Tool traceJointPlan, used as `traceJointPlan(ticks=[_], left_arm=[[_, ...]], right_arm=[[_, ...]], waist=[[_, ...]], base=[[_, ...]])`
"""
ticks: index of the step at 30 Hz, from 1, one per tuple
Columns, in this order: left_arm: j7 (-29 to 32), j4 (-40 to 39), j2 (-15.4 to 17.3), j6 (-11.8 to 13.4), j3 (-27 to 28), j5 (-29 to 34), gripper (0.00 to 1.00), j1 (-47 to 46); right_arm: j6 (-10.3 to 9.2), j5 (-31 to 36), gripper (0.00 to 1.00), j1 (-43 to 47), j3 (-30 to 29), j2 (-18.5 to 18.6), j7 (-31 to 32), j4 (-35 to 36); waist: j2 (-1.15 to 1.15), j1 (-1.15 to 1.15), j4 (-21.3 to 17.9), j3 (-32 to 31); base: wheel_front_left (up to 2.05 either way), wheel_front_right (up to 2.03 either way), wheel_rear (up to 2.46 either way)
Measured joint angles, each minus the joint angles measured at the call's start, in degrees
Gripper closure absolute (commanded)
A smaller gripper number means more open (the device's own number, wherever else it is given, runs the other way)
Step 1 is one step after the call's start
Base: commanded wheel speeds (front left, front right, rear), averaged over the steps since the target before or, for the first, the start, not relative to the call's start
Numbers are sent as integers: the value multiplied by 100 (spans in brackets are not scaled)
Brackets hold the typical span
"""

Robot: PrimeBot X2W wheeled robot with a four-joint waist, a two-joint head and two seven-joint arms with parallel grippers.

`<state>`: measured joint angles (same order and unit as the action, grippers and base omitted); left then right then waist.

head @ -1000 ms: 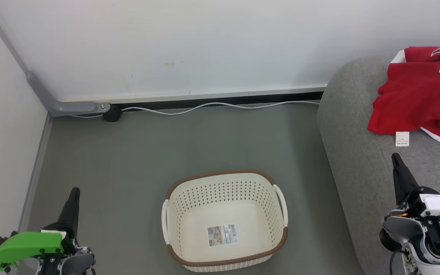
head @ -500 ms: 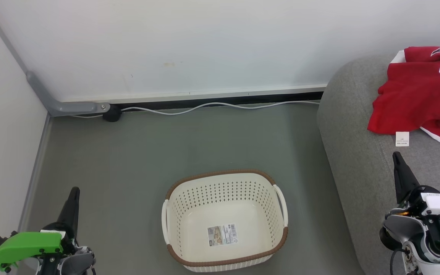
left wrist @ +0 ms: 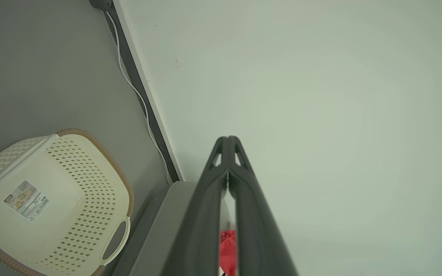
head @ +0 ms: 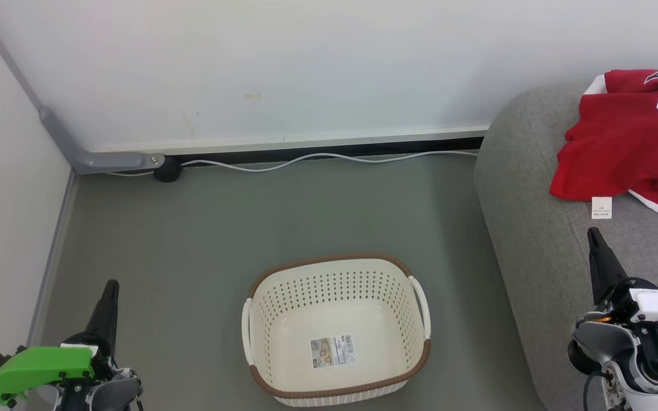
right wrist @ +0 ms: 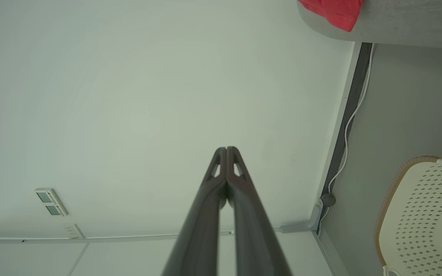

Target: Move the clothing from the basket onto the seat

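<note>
Change: almost nothing has moved since one second ago; the basket and the clothing lie as before, and both arms hold the same places.
Left gripper (head: 111, 285): low at the left, above the grey floor (head: 283, 217), well apart from the basket. Its two dark fingers are pressed together, with nothing between them; the left wrist view shows the tips meeting.
Right gripper (head: 592, 233): low at the right, over the front part of the seat, pointing toward the clothing but apart from it. The fingers are closed on nothing; in the right wrist view the tips touch.
Clothing (head: 620, 148): red garments with white trim and black-and-white figures, lying crumpled on the seat at the right edge. A small white tag (head: 601, 207) lies on the cushion just below the red cloth.
Basket (head: 329, 260): stands on the floor, upright, between the two arms. Inside is only a label sticker (head: 332, 350) on its bottom.
Seat (head: 529, 188): grey sofa at the right, near the basket but not touching it.
Cable (head: 306, 158): white, running along the foot of the wall.
</note>
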<state>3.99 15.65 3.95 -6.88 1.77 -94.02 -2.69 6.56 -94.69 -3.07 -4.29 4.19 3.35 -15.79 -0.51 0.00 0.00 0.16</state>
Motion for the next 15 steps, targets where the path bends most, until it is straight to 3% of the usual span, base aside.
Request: traceJointPlan(ticks=[15], left_arm=[[5, 20, -1, -1, 3, 0, 100, -2]], right_arm=[[15, 0, 100, -2, -5, 0, 0, -10]], waist=[[0, 0, 0, -1]], base=[[0, 0, 0]])
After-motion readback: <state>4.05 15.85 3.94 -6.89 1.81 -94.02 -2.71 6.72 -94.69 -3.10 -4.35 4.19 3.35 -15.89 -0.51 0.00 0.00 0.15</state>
